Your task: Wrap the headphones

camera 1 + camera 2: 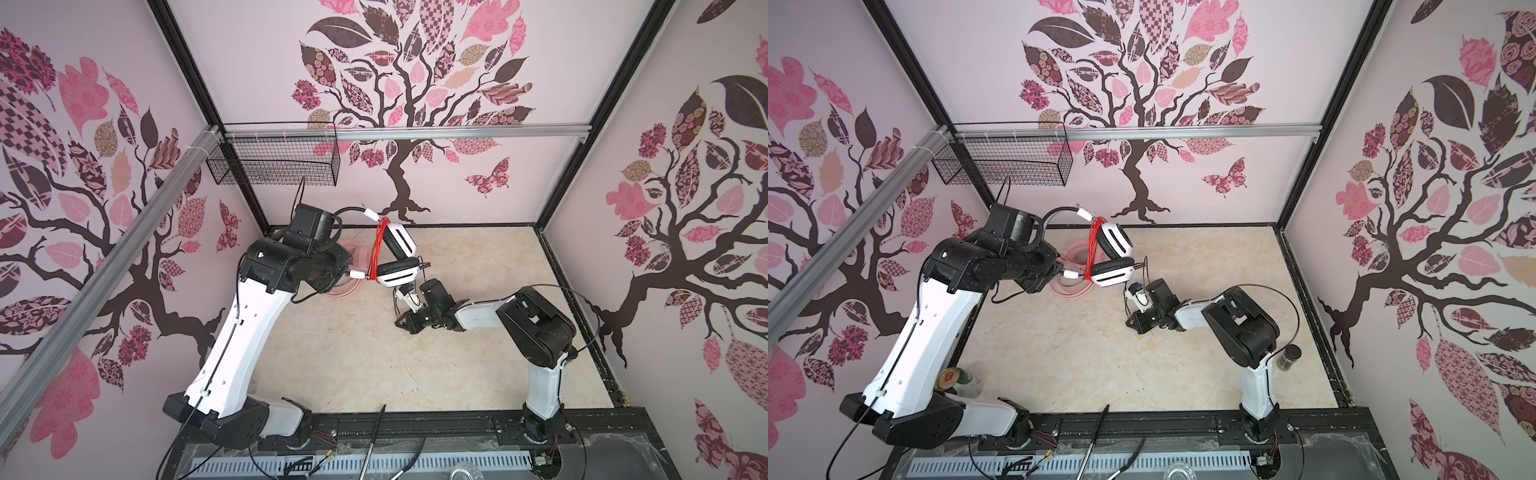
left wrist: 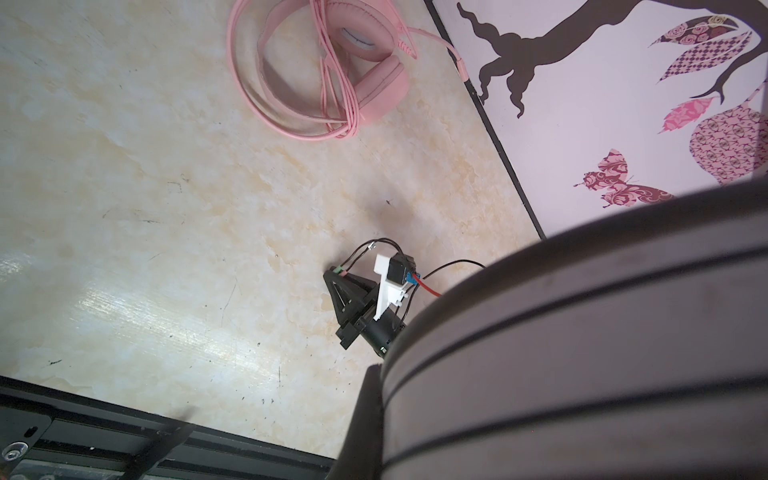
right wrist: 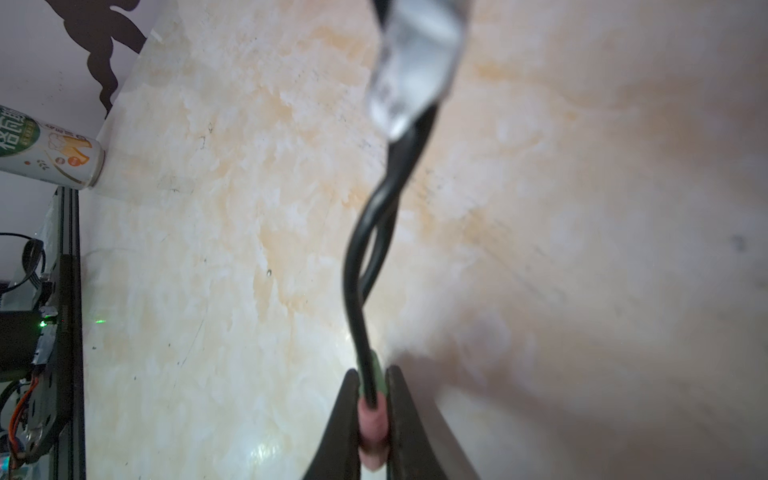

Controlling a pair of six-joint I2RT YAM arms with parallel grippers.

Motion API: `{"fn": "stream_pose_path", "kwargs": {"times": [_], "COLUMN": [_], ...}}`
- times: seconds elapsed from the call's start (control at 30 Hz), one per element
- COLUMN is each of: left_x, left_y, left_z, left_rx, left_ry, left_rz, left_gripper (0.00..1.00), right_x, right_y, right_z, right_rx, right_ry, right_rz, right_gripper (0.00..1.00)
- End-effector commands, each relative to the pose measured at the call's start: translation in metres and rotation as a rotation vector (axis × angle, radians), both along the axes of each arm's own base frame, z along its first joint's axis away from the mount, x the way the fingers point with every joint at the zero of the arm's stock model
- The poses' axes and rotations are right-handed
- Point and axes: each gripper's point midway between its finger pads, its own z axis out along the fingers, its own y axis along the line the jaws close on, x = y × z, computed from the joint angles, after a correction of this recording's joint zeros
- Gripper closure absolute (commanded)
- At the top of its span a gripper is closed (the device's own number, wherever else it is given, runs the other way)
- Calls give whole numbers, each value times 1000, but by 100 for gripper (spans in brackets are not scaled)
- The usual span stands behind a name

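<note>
Headband (image 1: 347,210) of the white-and-black headset (image 1: 399,276) is clamped in my left tool (image 1: 345,272), which holds it up off the table (image 1: 415,365) at the far left; its red cord (image 1: 380,245) is wound in loops across the band beside the earcups; the pink headset (image 2: 374,83) lies flat on the table just beneath, pink cord looped around it; my right tool (image 3: 372,386), low over the middle of the table, is pinched closed on the pink and green plugs (image 3: 374,419) of a black lead (image 3: 357,266).
</note>
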Motion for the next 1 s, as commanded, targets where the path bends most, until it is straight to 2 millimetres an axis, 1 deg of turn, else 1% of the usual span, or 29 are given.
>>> {"fn": "stream_pose_path", "kwargs": {"times": [0.0,0.07,0.23,0.43,0.57,0.73,0.83,0.97], "left_x": [11,14,23,32,37,40,42,44], "left_y": [-10,-14,-22,-37,-42,-34,-41,-51], "left_z": [32,31,31,30,32,27,20,14], "left_rx": [-93,-106,-161,-261,-316,-346,-406,-456], "left_ry": [-108,-99,-96,-83,-84,-85,-58,-13], "left_rz": [7,6,23,38,66,156,176,172], "left_gripper": [100,100,100,100,100,100,100,100], "right_x": [-22,-35,-69,-100,-112,-120,-122,-129], "right_y": [-5,-10,-18,-26,-35,-49,-51,-44], "right_z": [20,24,45,67,83,101,104,108], "right_rx": [-28,-39,-48,-43,-20,-8,-56,-130], "right_ry": [-6,-10,-44,-55,-66,-95,-97,-132], "right_rz": [7,8,12,2,-37,-69,-58,-14], "right_gripper": [96,96,97,97,98,100,100,100]}}
